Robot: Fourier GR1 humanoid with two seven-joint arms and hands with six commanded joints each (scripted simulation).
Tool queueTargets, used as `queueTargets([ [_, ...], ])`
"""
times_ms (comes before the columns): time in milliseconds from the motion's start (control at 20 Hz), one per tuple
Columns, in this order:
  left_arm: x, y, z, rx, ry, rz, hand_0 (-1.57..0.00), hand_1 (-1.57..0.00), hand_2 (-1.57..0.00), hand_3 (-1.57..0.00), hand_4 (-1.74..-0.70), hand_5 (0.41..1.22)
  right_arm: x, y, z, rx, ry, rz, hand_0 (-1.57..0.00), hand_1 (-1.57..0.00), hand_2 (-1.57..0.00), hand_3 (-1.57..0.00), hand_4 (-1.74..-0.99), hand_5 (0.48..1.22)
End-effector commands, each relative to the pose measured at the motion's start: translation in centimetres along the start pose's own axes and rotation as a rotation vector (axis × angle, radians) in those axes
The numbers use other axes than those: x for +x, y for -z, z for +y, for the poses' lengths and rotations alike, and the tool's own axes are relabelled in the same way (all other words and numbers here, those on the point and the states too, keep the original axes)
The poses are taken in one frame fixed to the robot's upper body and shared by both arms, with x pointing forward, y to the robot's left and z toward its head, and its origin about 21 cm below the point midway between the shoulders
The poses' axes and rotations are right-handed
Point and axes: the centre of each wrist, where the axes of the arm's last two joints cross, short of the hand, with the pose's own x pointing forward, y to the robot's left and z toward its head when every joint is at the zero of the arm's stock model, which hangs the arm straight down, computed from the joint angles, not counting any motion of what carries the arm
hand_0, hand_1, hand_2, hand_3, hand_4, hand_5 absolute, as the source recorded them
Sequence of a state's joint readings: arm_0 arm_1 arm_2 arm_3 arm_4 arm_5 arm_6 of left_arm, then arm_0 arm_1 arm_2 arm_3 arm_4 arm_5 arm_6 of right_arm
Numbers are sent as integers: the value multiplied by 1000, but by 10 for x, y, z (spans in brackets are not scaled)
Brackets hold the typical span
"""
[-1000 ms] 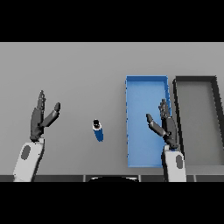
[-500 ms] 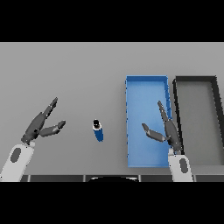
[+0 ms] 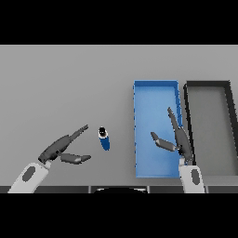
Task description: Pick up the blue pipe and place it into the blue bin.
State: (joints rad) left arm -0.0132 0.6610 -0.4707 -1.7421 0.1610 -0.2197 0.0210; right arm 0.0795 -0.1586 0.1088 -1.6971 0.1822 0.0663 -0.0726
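Nearest the lower edge, the left arm comes in from the bottom left w/ its left hand (image 3: 59, 148) stretched toward the centre, fingers straight and thumb spread apart below them, holding nothing. The right hand (image 3: 178, 139) rises from the lower right, over the near right part of the blue bin (image 3: 155, 85), fingers straight and pointing away, thumb out to the side toward the centre; nothing in its grasp either. Between the two hands, the pipe (image 3: 104, 138) stands upright on the grey table (image 3: 65, 79), just beyond the left fingertips but not touching them, dark open end facing up. It is near the bin's left wall, outside it. Farther right, a dark bin (image 3: 208, 84) sits beside the blue one, approx. parallel
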Motion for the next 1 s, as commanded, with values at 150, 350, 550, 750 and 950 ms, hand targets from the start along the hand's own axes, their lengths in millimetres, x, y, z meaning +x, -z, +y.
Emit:
queueTargets([
  [150, 2, 17, -21, -43, 0, -39, 1, 1, 1, 1, -1123, 470, 5, 1, 5, 9, 4, 11, 1, 1, 1, 1, -1210, 570],
  [350, -7, 45, -38, -31, -16, -57, 1, 1, 1, 1, -1145, 486, 4, 0, 5, 7, 19, 25, 1, 1, 1, 1, -1209, 556],
  [550, -9, 63, -45, -16, -64, -91, 1, 1, 1, 1, -1126, 491, 3, -2, 0, -4, 26, 21, 1, 1, 1, 1, -1207, 551],
  [750, -19, 81, -57, -2, -79, -76, 1, 1, 1, 1, -1120, 494, 2, -4, 0, -6, 33, 18, 1, 1, 1, 1, -1201, 548],
  [950, -20, 99, -69, -2, -122, -121, 1, 1, -51, -16, -1117, 543, -1, -4, 3, -2, 20, 27, 1, 1, 1, 1, -1192, 549],
])
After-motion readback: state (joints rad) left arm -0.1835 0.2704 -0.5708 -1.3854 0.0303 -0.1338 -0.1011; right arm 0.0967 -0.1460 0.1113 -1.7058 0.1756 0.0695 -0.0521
